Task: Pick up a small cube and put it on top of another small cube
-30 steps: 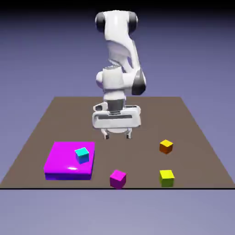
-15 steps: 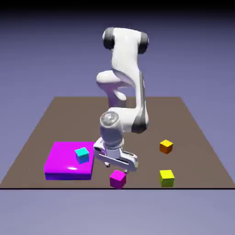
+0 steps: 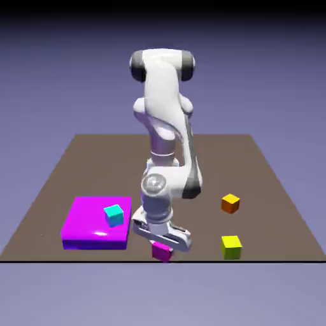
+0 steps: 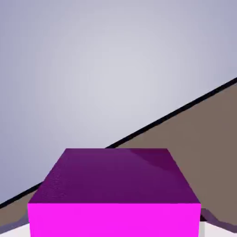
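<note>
A small magenta cube (image 3: 162,253) sits near the table's front edge, partly covered by my hand. My gripper (image 3: 161,247) has come down over it and is shut on it. In the hand view the magenta cube (image 4: 115,190) fills the lower half between the fingers and hides most of them. It looks to rest on the table still. A small cyan cube (image 3: 114,214) lies on a flat magenta slab (image 3: 83,230) to the exterior view's left. An orange cube (image 3: 230,203) and a yellow-green cube (image 3: 231,246) stand to the exterior view's right.
The table's front edge (image 3: 267,260) runs just in front of the held cube, and it shows as a dark diagonal line (image 4: 185,107) in the hand view. The magenta slab stands close to the left of my hand in the exterior view.
The arm swung forward and down from mid-table to the magenta cube. The jaws, open in the earlier frames, have closed on the cube.
</note>
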